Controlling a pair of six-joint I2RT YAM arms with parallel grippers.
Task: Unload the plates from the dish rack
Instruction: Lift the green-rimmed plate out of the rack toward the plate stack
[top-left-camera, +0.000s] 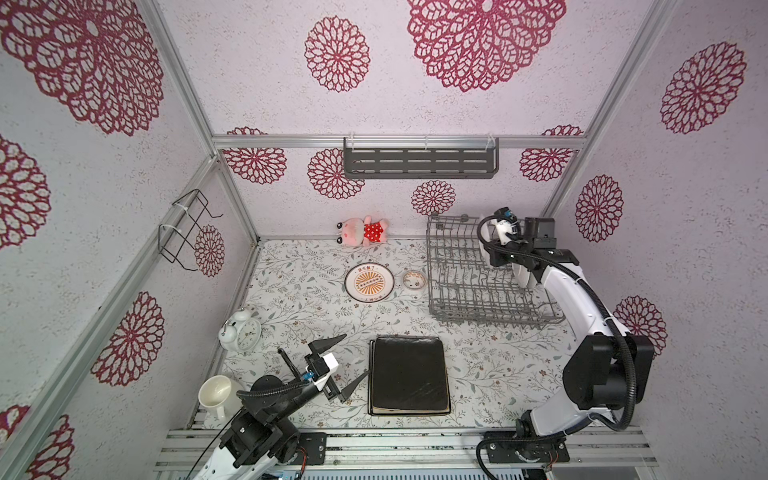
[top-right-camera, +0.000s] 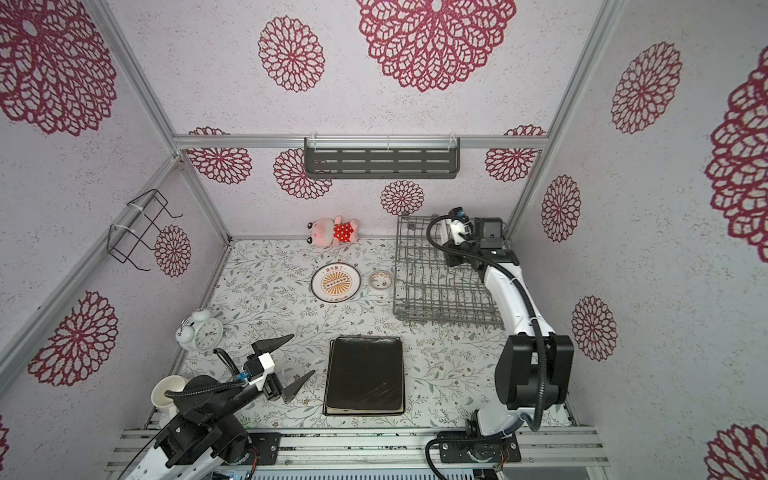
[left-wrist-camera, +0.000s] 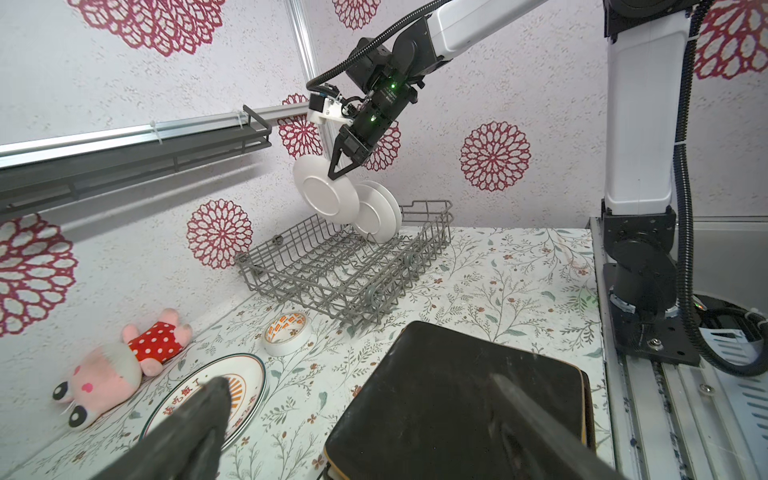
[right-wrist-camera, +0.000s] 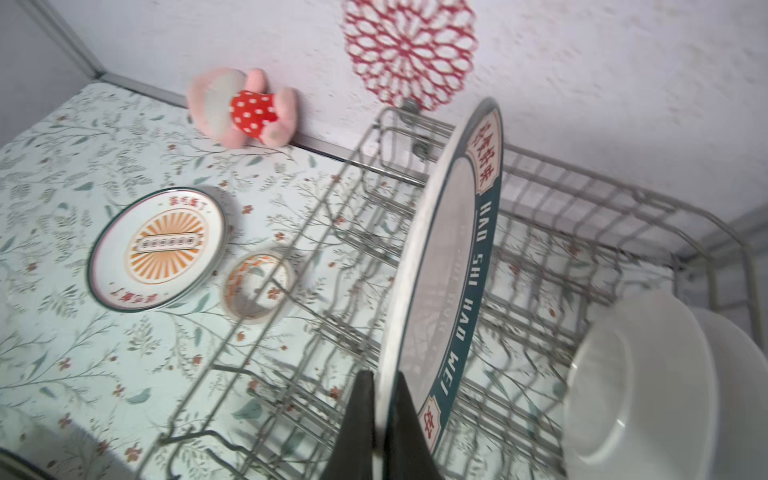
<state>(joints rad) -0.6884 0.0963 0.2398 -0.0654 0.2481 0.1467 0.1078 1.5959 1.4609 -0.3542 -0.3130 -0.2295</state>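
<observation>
Teal-rimmed plate (right-wrist-camera: 453, 249) is pinched by its rim in my right hand (right-wrist-camera: 383, 374), hanging upright just above the dish rack (left-wrist-camera: 316, 266). My left hand (top-left-camera: 356, 353) gapes wide, well clear of the rack, so right's gotta carry it out.

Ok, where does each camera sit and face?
Top views: overhead, looking down at the table; left gripper, right arm show.
Left wrist: low, facing the dish rack; own open fingers, right gripper pinching a plate.
Right wrist: above the rack, along that plate; own shut fingers.
Both wrists share the sunburst plate.
</observation>
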